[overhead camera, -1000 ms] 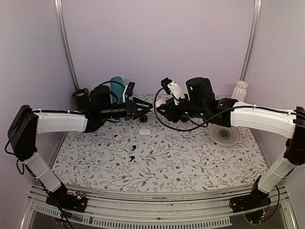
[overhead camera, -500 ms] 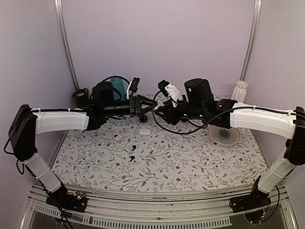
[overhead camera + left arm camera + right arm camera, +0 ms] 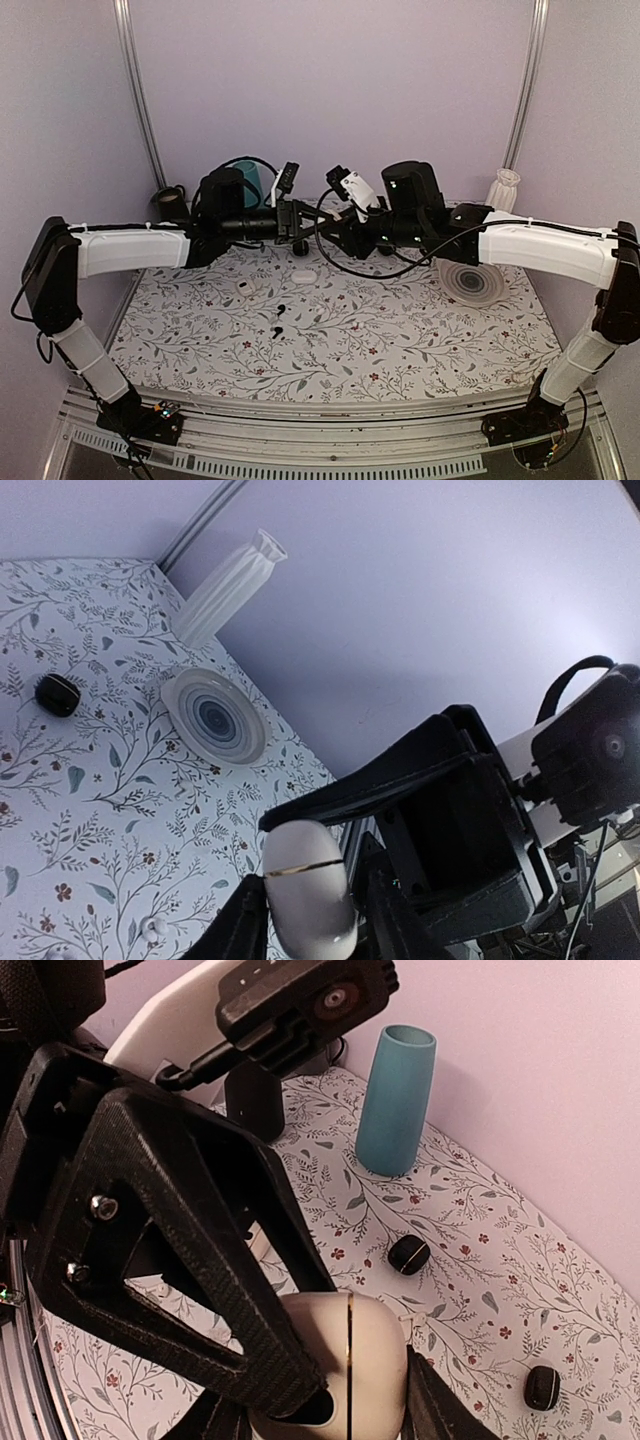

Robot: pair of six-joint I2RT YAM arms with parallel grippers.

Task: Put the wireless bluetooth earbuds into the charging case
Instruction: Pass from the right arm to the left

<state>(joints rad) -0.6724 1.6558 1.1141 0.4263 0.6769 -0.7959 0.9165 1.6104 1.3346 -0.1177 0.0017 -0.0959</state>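
The charging case [image 3: 308, 890] is a glossy white rounded shell with a thin gold seam, lid shut, held in the air above the back of the table. In the right wrist view the charging case [image 3: 350, 1360] sits between my right gripper's [image 3: 335, 1415] fingers, which are shut on it. My left gripper [image 3: 312, 925] meets it from the other side, its two fingers pressed against the case's flanks. In the top view the left gripper [image 3: 298, 228] and right gripper [image 3: 338, 230] are nose to nose and hide the case. Small white earbuds [image 3: 245, 287] lie on the floral mat below.
Two small dark earbuds [image 3: 278, 320] lie mid-mat. Black pebble cases [image 3: 408, 1254] [image 3: 542, 1387] rest at the back. A teal vase [image 3: 395, 1100] stands back left, and a white ribbed vase [image 3: 225, 590] and a ringed plate [image 3: 213, 715] stand at the right.
Both arms have moved towards each other. The left gripper has rolled and narrowed its jaws onto the case that the right gripper keeps holding.
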